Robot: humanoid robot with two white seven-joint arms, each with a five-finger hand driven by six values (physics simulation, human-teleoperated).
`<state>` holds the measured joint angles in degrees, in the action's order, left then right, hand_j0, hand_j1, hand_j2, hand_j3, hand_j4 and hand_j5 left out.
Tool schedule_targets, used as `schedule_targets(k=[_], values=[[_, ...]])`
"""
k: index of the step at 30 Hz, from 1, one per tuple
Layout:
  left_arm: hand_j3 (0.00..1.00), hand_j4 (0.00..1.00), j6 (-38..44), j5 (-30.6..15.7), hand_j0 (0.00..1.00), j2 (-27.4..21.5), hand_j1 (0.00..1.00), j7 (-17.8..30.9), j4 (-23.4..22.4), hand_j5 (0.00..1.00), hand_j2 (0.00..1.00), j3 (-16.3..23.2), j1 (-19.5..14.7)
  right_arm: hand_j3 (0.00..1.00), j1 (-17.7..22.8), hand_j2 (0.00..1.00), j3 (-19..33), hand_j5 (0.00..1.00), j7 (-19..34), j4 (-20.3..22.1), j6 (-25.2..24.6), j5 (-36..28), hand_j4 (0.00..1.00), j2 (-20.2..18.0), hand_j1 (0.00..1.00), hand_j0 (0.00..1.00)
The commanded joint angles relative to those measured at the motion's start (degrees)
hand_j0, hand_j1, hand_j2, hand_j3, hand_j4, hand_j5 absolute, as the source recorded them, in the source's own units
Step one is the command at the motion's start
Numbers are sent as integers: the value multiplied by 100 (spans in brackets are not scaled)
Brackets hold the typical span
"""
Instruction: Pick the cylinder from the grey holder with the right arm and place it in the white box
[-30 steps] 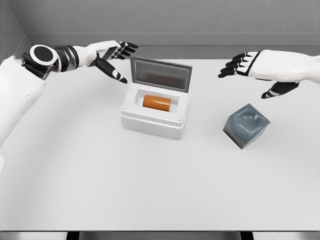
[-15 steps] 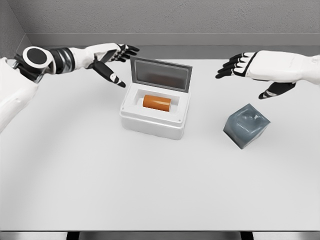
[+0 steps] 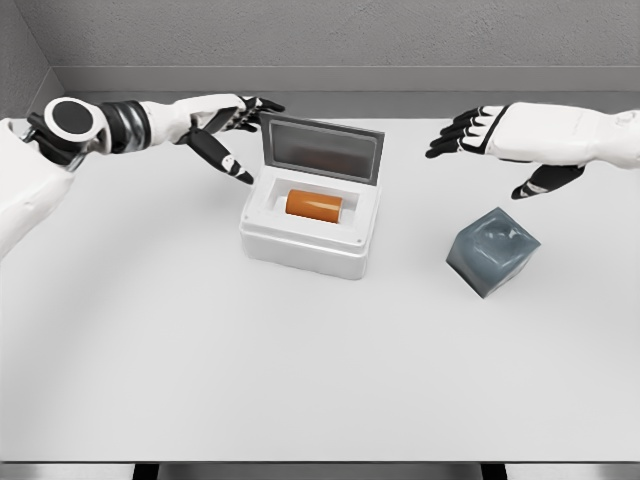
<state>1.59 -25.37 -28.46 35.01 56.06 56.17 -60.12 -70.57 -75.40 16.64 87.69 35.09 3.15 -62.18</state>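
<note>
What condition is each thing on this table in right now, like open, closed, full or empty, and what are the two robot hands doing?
White box: lid up, open, orange cylinder inside.
Orange cylinder: lying on its side in the box.
Grey holder: empty, sitting tilted on the table.
Left robot hand: open, fingers spread, holding nothing, beside the lid.
Right robot hand: open, holding nothing, above and behind the holder.

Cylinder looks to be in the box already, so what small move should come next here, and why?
Probably bring the left hand onto the raised lid to close it: the orange cylinder already lies inside the white box, the grey holder looks empty, and the right hand is open and holds nothing.
</note>
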Motion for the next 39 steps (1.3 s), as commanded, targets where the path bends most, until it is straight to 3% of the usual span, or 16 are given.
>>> schedule_targets(k=[1, 18, 29, 35, 39], values=[[100, 100, -1, -56, 100, -46, 100, -1, 36, 100, 100, 8, 0, 100, 8, 100, 8, 100, -11, -6, -9, -51, 100, 22, 100, 100], [100, 100, -1, -496, 100, -512, 100, -1, 757, 100, 100, 87, 0, 100, 26, 100, -1, 100, 15, -120, -9, -51, 100, 154, 100, 100], [100, 100, -1, -733, 100, -960, 100, -1, 1513, 100, 100, 87, 62, 100, 26, 100, -1, 100, 15, -155, -9, -51, 100, 198, 100, 100], [100, 100, -1, -847, 100, -978, 100, -1, 1566, 100, 100, 245, 79, 100, 17, 100, -1, 100, 15, -182, -9, -51, 100, 198, 100, 100], [100, 100, -1, -847, 100, -1373, 100, -1, 1487, 100, 100, 192, 114, 100, 17, 100, -1, 100, 15, -191, -9, -51, 100, 198, 100, 100]])
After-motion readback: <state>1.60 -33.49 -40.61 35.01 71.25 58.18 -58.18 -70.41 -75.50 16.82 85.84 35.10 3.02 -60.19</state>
